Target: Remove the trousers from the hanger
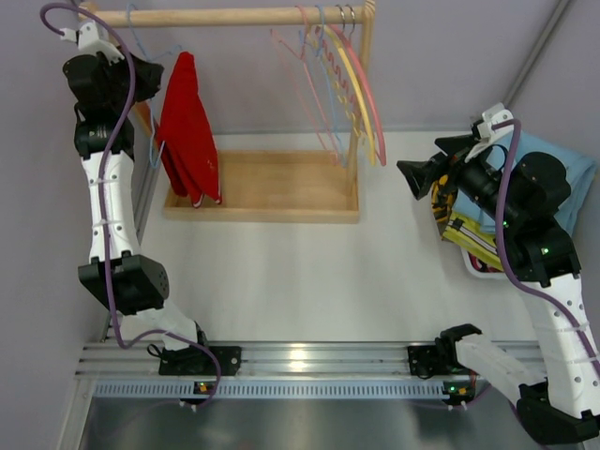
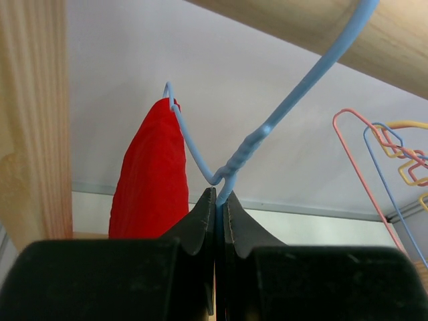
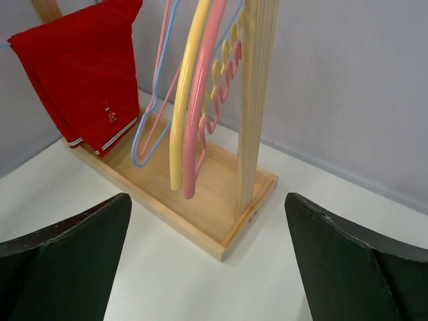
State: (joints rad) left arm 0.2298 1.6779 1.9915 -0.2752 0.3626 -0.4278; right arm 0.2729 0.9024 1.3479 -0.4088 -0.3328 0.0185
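My left gripper point(image 2: 217, 195) is clamped tight on the blue wire hanger point(image 2: 281, 114). Its 2 matte black fingers point(image 2: 197, 224) are pressed together around the thin wire just below the twisted neck. The hook curves up from there over the smooth wooden rail point(image 1: 234, 16). The red trousers point(image 1: 187, 131) are draped on this hanger at 10 o'clock in the top view. They are soft, folded cloth that narrows to a peak at the top, with a pale stripe along the hem. Their lower edge hangs just above the flat wooden base point(image 1: 281, 192).

My right gripper point(image 3: 207, 198) is spread wide and holds nothing, its 2 blunt fingers well apart and facing the rack. At the rail's 1 o'clock end hang the empty hangers point(image 1: 347, 84), glossy curved bars and thin wire in pink, yellow and blue. The light blue trousers point(image 1: 574, 173) lie crumpled at 3 o'clock, under my right arm.
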